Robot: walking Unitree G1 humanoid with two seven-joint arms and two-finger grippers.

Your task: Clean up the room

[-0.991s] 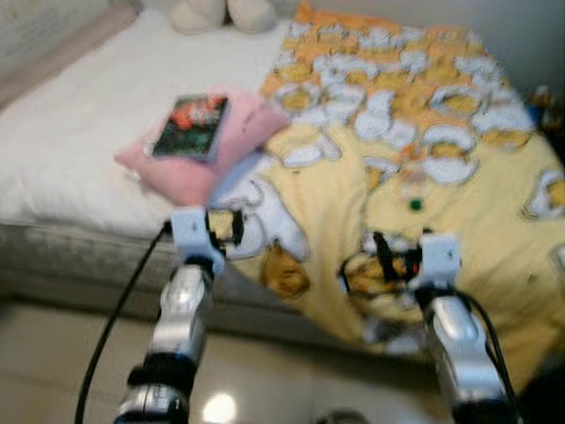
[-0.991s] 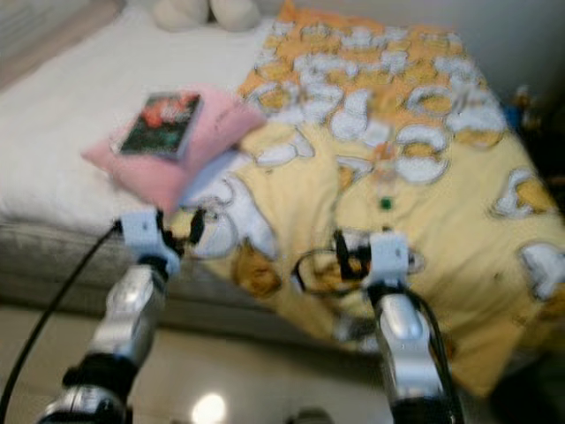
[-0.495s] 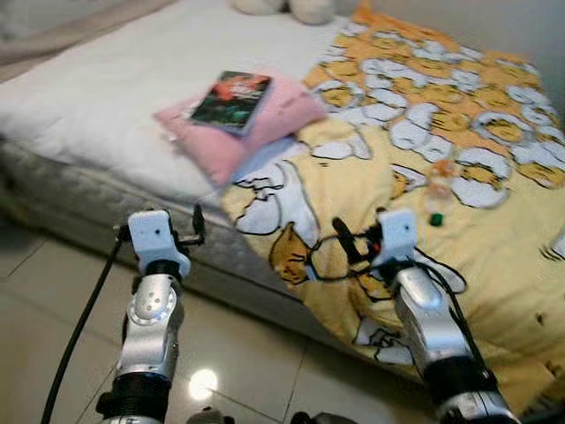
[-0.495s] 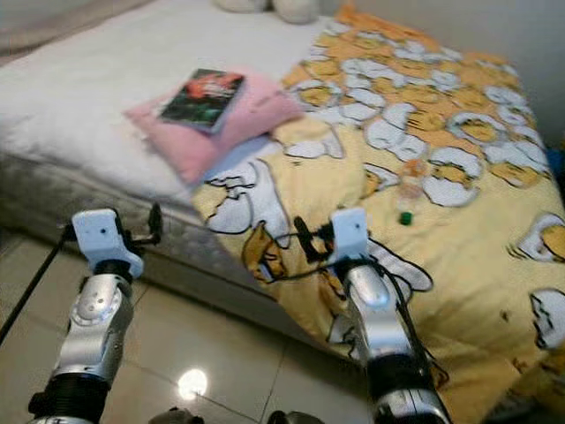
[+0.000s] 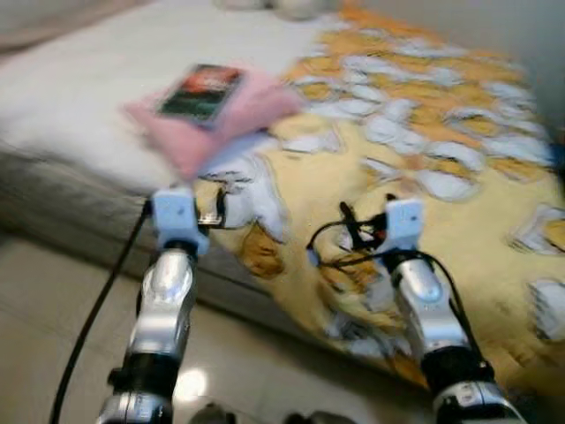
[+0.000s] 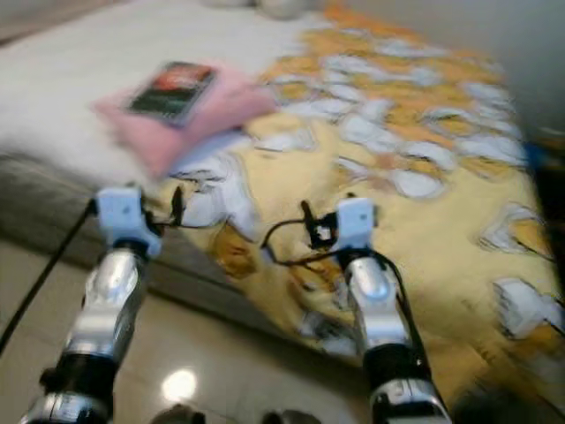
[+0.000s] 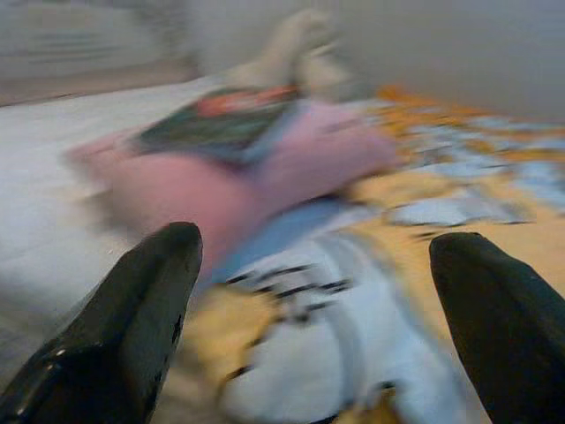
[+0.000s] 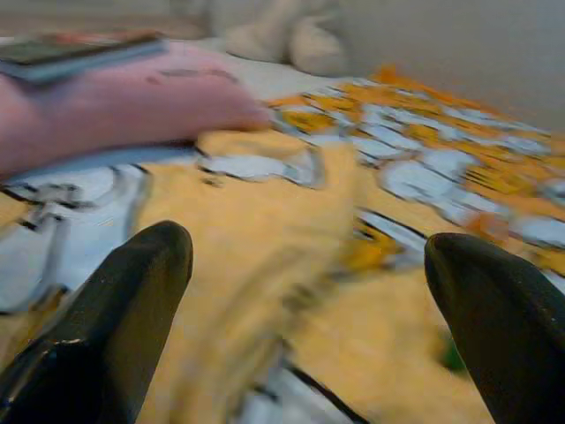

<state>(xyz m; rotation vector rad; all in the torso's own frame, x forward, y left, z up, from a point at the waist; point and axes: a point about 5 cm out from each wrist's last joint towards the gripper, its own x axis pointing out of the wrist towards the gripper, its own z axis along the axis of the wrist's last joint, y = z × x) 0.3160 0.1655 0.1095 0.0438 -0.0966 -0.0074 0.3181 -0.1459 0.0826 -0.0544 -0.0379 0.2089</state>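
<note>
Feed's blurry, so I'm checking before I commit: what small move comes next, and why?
Probably step closer to the bed. Both pincers, left and right, are open and hold nothing, short of the book lying on the pink pillow.

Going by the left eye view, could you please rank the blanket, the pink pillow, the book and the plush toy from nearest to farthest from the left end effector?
1. Blanket: its edge lies right at the left end effector.
2. Pink pillow: on the bed just beyond it.
3. Book: lying on the pillow, a little farther back.
4. Plush toy: at the far end of the bed.
</note>
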